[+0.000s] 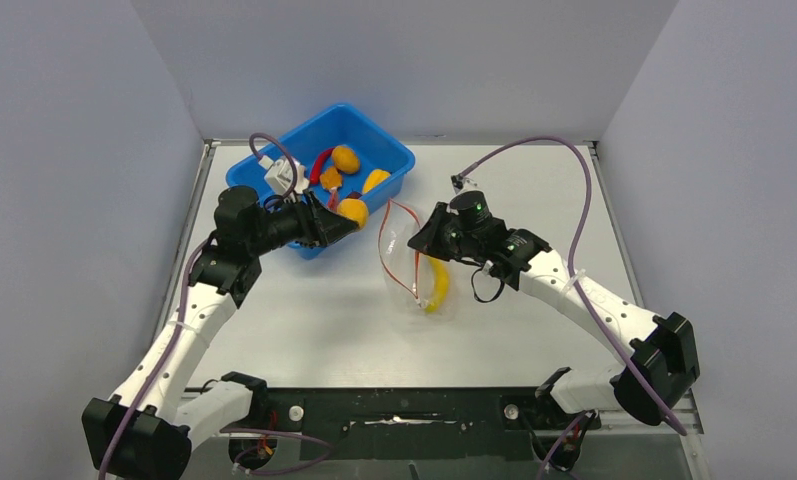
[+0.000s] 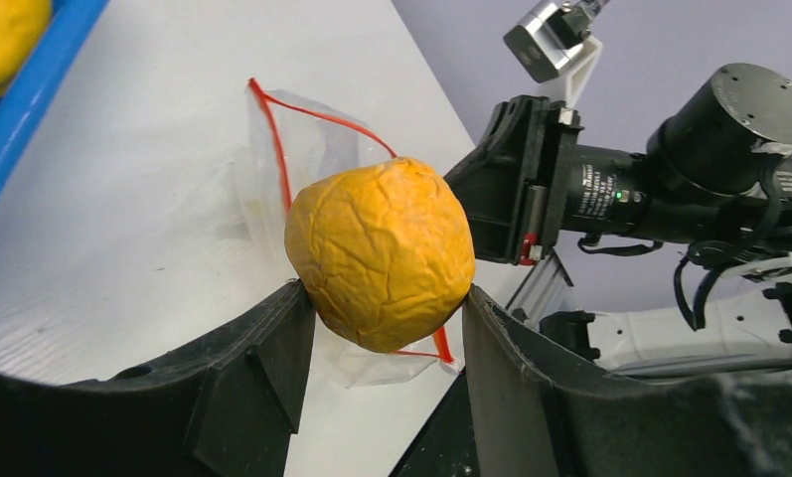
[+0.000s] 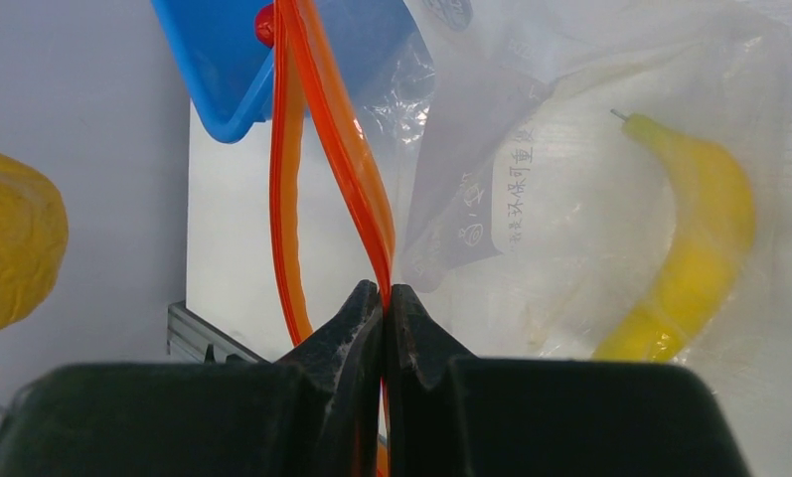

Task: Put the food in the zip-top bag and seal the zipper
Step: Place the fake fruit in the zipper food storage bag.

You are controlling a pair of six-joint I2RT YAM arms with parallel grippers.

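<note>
My left gripper (image 1: 346, 222) is shut on an orange lump (image 1: 353, 210), held just right of the blue tub; the lump fills the left wrist view (image 2: 380, 254) between my jaws. The clear zip-top bag (image 1: 409, 262) lies mid-table with a yellow banana (image 1: 437, 284) inside, seen in the right wrist view too (image 3: 695, 248). My right gripper (image 1: 426, 238) is shut on the bag's red-orange zipper strip (image 3: 357, 189), holding the mouth open. The strip also shows in the left wrist view (image 2: 277, 149).
The blue tub (image 1: 392, 150) stands at the back left of centre, holding more orange lumps (image 1: 345, 158) and a red chili (image 1: 320, 163). Grey walls close in the table on three sides. A black rail runs along the near edge.
</note>
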